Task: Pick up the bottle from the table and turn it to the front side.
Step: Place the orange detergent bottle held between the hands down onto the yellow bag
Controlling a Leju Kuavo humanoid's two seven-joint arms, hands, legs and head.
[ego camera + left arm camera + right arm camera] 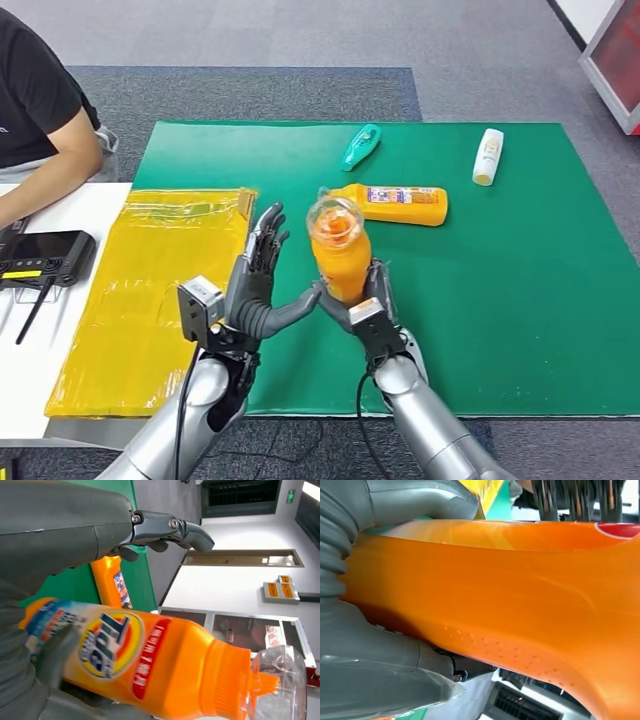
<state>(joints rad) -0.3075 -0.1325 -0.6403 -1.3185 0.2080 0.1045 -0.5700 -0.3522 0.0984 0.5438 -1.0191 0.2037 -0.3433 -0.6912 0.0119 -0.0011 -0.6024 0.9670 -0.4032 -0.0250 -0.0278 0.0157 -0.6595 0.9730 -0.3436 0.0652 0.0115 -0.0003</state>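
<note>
Lifted clear of the green mat [528,300] on the worktop — orange detergent bottle [341,255] gripped in the right hand [370,300], cap end tipped up toward the head camera, clear cap [334,215] showing on top. Wrapped round the lower body of the bottle, right fingers and thumb, seemingly to leave the upper part free for turning. Held just beside it, the left hand [260,275] — fingers [268,235] spread wide and upright, holding nothing, thumb stretched across to meet the right hand near the bottle's base, probably poised to steady or help rotate. From the left wrist view, printed label [109,645] facing that camera, so likely facing sideways rather than forward yet; turn judged unfinished. Lying flat farther back on the mat, a second orange bottle [396,204], a teal bottle [361,146] and a white bottle [488,156], well apart from the action. Off to the left, a yellow bag [143,300] and a person's arm [53,165] resting by a black controller [45,257].
</note>
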